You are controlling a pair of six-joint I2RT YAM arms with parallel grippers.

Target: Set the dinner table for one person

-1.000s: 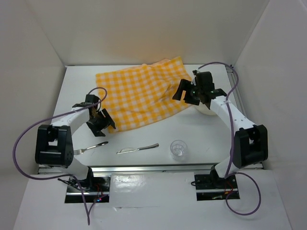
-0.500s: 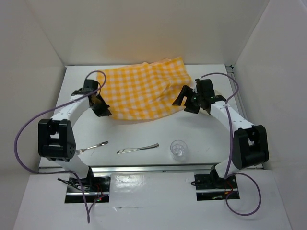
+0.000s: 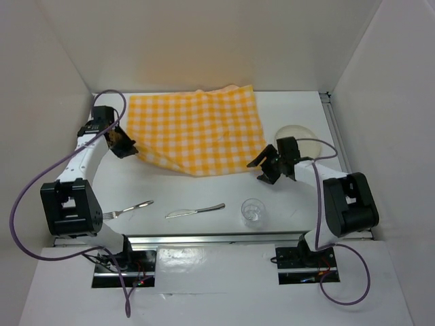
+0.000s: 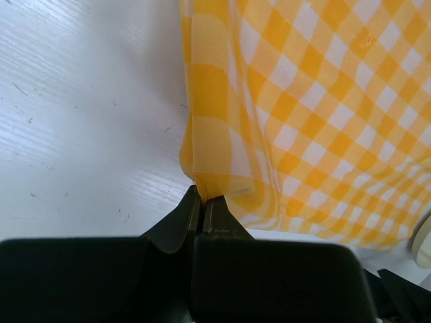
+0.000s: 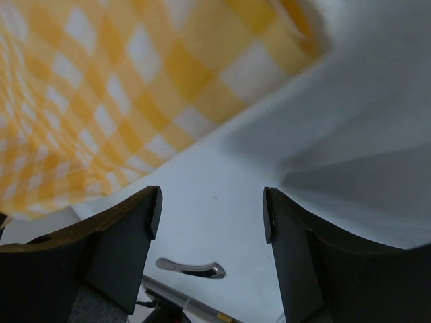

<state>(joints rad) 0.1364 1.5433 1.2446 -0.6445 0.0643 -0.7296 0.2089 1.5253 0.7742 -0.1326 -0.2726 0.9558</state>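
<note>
- Where the overhead view takes in the whole white table (image 3: 204,185), the checked cloth (image 3: 197,129) lies spread from 12 o'clock down to the middle.
- In that view my left gripper (image 3: 126,146) sits at the cloth's 9 o'clock corner. My right gripper (image 3: 261,170) sits by the 4 o'clock corner, just off the cloth's edge.
- A plate (image 3: 304,132) lies at 2 o'clock on the table, just behind my right gripper. A fork (image 3: 129,209), a knife (image 3: 195,210) and a glass (image 3: 253,212) line up along 6 o'clock, each apart from the next.
- From my left wrist, the left gripper (image 4: 202,200) is pinched tight on a folded edge of the cloth (image 4: 316,101). The cloth runs off toward 12 and 2 o'clock, and bare table (image 4: 87,114) fills 10 o'clock.
- From my right wrist, the right gripper (image 5: 210,202) stands wide apart and holds nothing. The cloth (image 5: 101,87) fills 11 o'clock, and bare table (image 5: 222,168) shows between my fingers.
</note>
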